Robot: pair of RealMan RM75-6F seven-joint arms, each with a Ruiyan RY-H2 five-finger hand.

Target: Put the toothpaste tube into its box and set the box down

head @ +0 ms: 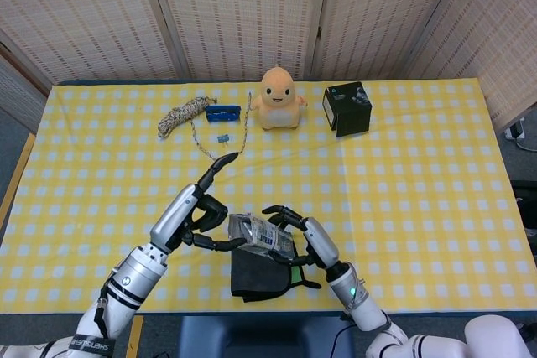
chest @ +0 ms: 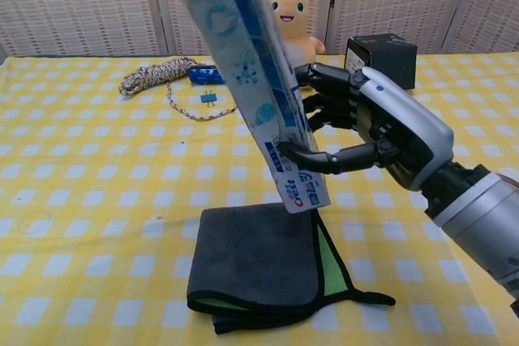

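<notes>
Glossy card box (chest: 258, 91) (cloth (chest: 255, 269) matt, napped)

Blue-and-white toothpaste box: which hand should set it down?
Right. The right hand already grips the blue-and-white toothpaste box, tilted above the dark grey folded cloth. The left hand is open beside it, holding nothing.

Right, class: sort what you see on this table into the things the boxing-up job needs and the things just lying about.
Belongs to the job:
toothpaste box, held tilted above the table
right hand, gripping the box
left hand, fingers apart beside the box

Just lying about:
grey cloth
orange plush toy
black box
coiled rope
blue clip
</notes>
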